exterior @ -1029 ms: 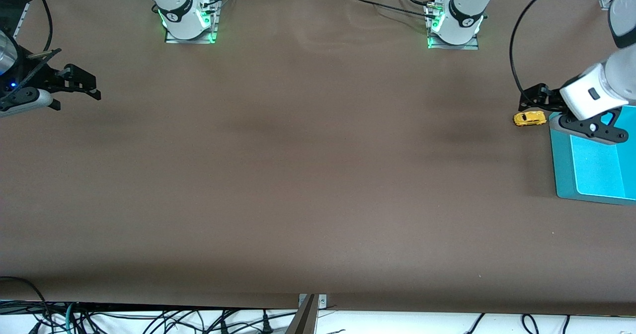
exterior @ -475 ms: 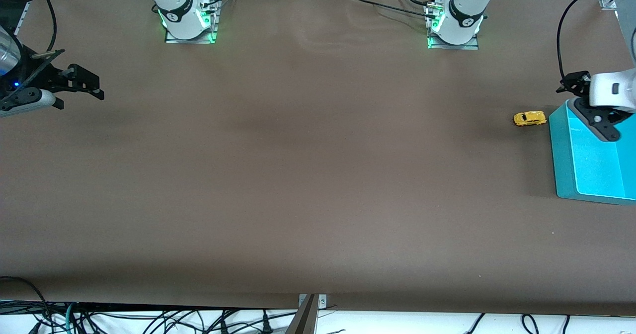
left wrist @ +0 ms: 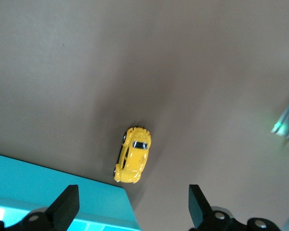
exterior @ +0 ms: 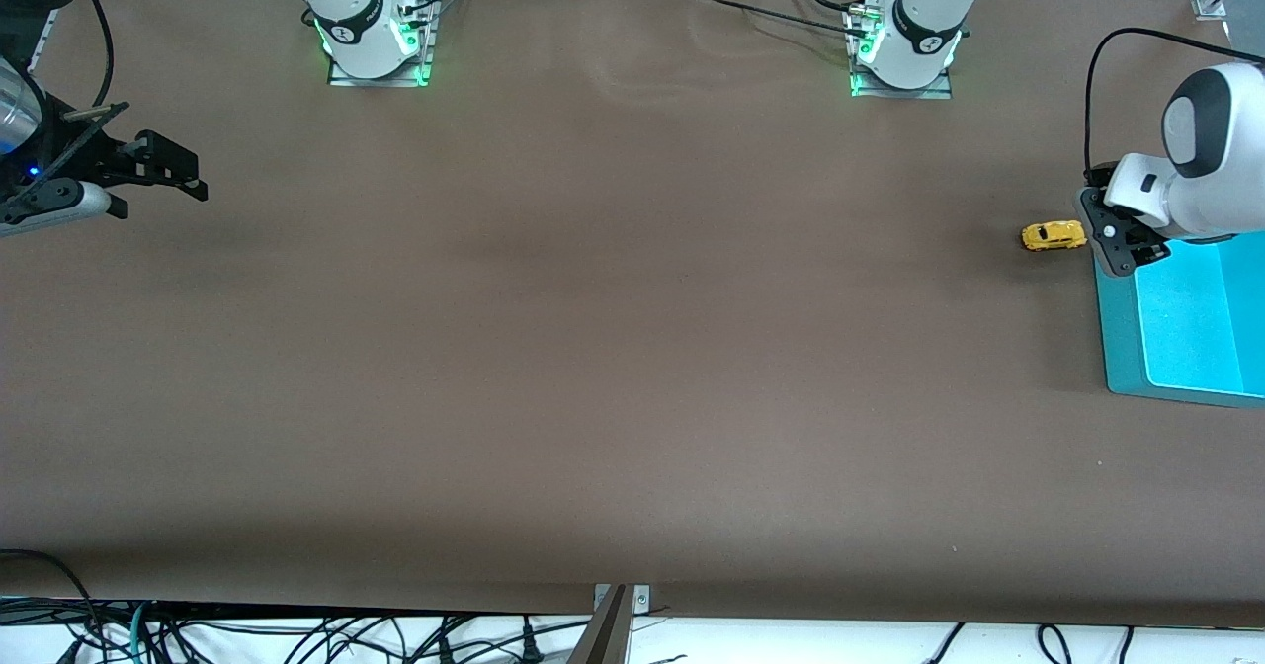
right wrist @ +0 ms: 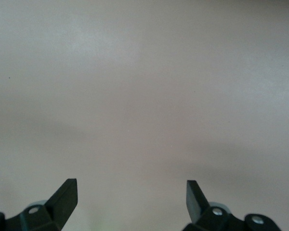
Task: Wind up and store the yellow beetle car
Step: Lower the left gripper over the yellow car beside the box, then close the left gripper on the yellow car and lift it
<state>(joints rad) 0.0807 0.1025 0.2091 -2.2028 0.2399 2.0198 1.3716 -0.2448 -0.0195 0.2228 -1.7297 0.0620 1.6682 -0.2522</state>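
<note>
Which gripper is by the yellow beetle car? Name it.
The left gripper, open above the teal bin's corner beside the yellow beetle car; the right gripper waits at the table's right-arm end.

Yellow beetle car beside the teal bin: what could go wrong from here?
1. The yellow beetle car is tiny next to the open left gripper, so the fingers may nudge it away and miss.
2. It sits close to the teal bin wall; a finger could catch the rim while descending.
3. The right gripper waits, open, at the right arm's end of the table, too distant to help quickly.
</note>
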